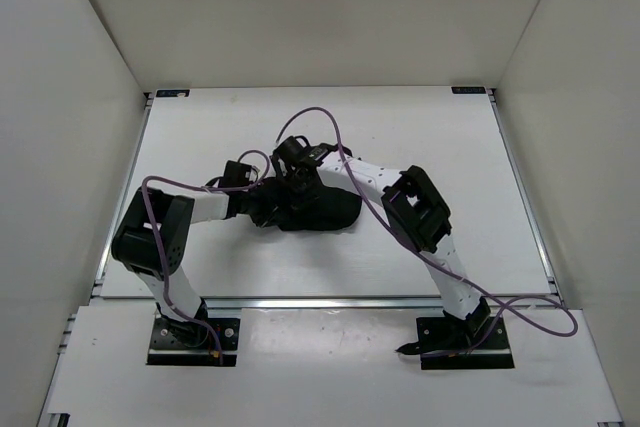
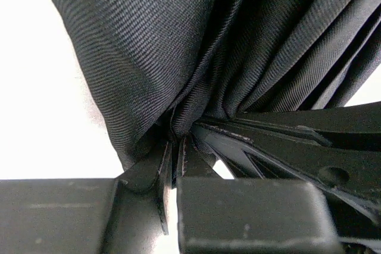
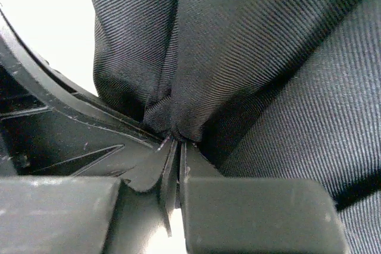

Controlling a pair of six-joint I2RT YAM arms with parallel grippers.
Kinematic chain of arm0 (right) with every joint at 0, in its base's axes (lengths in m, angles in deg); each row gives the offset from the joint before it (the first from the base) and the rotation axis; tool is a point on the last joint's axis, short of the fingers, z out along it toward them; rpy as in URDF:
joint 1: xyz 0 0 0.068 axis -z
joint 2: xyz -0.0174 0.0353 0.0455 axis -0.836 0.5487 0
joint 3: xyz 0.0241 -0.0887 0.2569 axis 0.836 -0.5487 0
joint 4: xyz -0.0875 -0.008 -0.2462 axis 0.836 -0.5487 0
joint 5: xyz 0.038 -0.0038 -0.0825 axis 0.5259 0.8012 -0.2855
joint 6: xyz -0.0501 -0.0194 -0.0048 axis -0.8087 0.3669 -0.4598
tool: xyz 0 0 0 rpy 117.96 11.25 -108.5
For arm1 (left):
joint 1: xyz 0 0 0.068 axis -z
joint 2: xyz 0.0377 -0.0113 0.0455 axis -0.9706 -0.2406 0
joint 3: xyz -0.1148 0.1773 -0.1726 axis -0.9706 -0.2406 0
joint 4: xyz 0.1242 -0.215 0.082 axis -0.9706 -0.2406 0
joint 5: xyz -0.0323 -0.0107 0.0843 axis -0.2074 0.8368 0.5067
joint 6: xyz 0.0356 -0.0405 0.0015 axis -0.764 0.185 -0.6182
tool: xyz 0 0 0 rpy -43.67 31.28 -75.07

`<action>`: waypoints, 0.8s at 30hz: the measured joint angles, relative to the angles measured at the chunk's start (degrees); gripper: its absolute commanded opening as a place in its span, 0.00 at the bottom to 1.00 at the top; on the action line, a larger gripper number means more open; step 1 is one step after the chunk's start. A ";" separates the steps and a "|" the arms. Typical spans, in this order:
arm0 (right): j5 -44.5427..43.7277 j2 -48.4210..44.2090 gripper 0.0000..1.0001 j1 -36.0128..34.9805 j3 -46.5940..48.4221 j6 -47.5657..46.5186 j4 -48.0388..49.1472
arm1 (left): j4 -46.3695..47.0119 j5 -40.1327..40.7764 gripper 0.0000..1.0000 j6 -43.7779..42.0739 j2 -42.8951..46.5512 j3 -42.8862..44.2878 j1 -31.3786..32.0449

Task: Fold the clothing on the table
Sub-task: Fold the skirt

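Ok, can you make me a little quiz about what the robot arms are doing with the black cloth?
1. True or false: the clothing lies spread out flat on the table.
2. Pick one: the left gripper and right gripper are A) both wide open, B) both pinching fabric, C) both far from it.
3. Fill in: the clothing's colour is ____.
Key: 1 false, it is bunched up; 2 B; 3 black.

The table (image 1: 420, 127) is sitting boxed in on three sides here: a plain white back wall (image 1: 320, 7) is rising behind its far edge, with a left wall (image 1: 60, 147) and right wall (image 1: 590, 147) standing along its sides. Thin metal rails (image 1: 521, 187) are running down its edges, and small black brackets (image 1: 172, 93) are sitting at its far corners. Soft, even light is washing over everything.
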 measured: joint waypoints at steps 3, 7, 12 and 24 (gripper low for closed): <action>-0.98 -0.28 0.00 -0.15 -0.74 0.81 0.04 | 0.17 0.09 0.22 -0.09 0.50 -0.44 -0.37; -5.40 -3.85 0.00 -0.11 -6.64 2.73 2.21 | 1.40 -0.52 0.25 0.83 2.29 -2.45 -1.14; -12.07 -12.68 0.00 4.76 -19.61 4.48 2.27 | 1.75 -1.20 0.25 2.95 9.20 -4.37 -4.44; -20.96 -20.94 0.00 12.92 -28.48 4.66 -1.51 | 3.96 -2.93 0.25 5.90 16.48 -4.35 -7.98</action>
